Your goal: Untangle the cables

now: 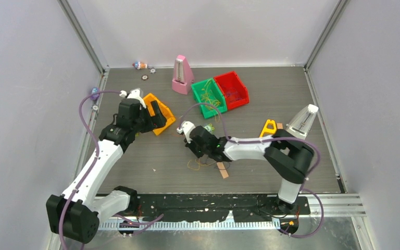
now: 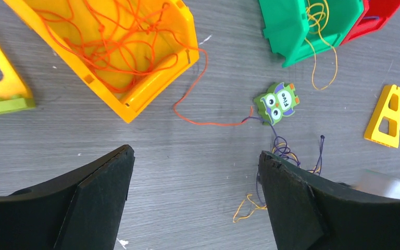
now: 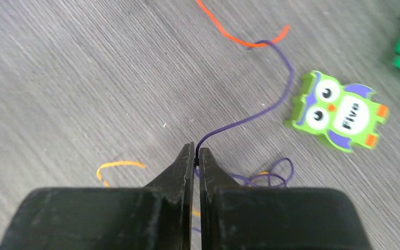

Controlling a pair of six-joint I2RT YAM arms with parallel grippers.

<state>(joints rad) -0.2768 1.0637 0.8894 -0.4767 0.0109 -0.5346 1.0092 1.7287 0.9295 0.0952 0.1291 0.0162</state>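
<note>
Status: right jaws are pinching together on the purple cable (image 3: 239, 123) low over the tabletop (image 3: 73, 78), mid-table in front of the bins. The left jaws are standing wide apart with nothing between them, hovering by the orange bin (image 2: 153, 94). Biggest risk: the purple is meeting the orange cable (image 3: 223, 30) at a crossing just past the owl block (image 3: 338, 113). I can't tell whether it's knotted or only overlapping, so any pull is likely dragging the orange strand, and the pile it's trailing from, out of the orange bin. Next: the purple is running just beside the owl block, so a pull may be snagging or shoving it. Smaller: the cable is hair-thin and sitting right at the jaw tips, so it may be slipping free. Purple loops and a yellow cable (image 3: 117, 164) are lying mixed under the right wrist, so tension may be cinching them tighter. Around: green bin (image 2: 286, 36) with more yellow cable spilling over its rim, red bin (image 2: 377, 15) touching it, yellow block (image 2: 385, 117) well apart. Nothing seems to be blocking the left jaws' path to the crossing.
</note>
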